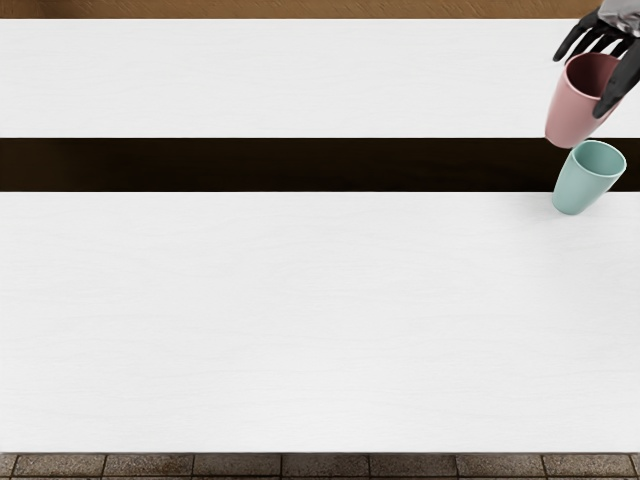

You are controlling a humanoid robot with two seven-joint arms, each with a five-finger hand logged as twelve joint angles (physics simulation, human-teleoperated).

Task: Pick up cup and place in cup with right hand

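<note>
We see the pink cup (pixel 570 108) near the upper right corner of the head view, its mouth upward and its body slanting so that the base sits farther left than the rim. The right hand (pixel 583 84) has it gripped near the rim: we make out dark fingers (pixel 575 40) on the far side and the thumb (pixel 617 88) down along the right side. The back of the hand is pale and partly cut off by the frame.

Just on the near side of the pink cup we find the teal cup (pixel 574 190), mouth up and empty, standing on the white counter (pixel 300 320) close to the edge of a dark strip (pixel 300 165). The base of the pink cup appears right by the teal rim, slightly to its left; we cannot tell whether the two touch.

Beyond the dark strip we see another white surface (pixel 300 80), then a brown band (pixel 300 9) along the top. Grey-brown tiles (pixel 325 466) line the bottom.
</note>
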